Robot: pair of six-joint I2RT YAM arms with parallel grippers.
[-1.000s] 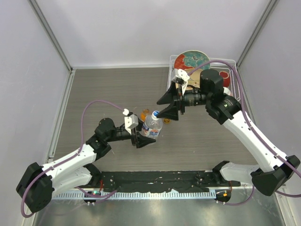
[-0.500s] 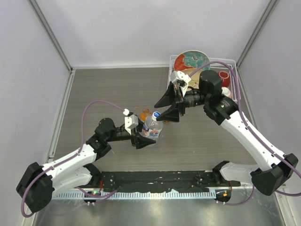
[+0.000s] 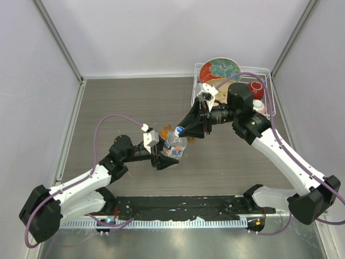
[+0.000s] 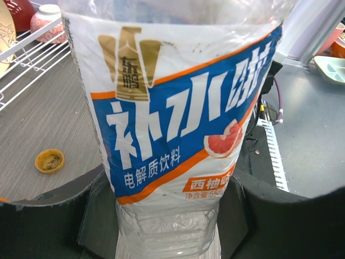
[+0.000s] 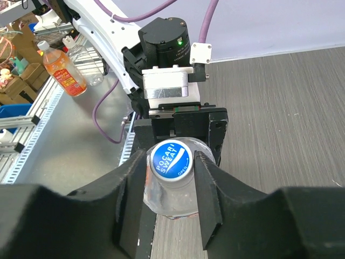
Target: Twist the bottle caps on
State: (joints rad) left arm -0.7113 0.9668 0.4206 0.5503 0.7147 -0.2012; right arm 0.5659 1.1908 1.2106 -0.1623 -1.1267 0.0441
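Water bottle (image 3: 174, 145) is upright over the bench (image 3: 118, 102). Its long axis is vertical, with the mouth end up and the base down between the left jaws. The base hangs clear of the bench.

Left jaws are clenched on the bottle's lower body. In the left wrist view a dark finger (image 4: 51, 218) presses each flank just below the blue-and-white label (image 4: 178, 124), whose print reads right way up.

Right jaws sit level with the bottle's top and are clasped on the cap (image 5: 170, 159). There is a finger (image 5: 132, 189) on either side and no gap showing at the cap's rim. The cap sits on the neck, its blue printed top facing straight up and its axis in line with the bottle's. We cannot tell whether it is threaded home.

Amber cap (image 4: 49, 161) lies on the bench to one side of the left jaws — outside them, well apart from the bottle, hollow side up.

Behind the right jaws, past the wrist, a wire rack (image 3: 253, 67) holds a patterned plate (image 3: 220, 69) and a red bowl (image 3: 256, 89).
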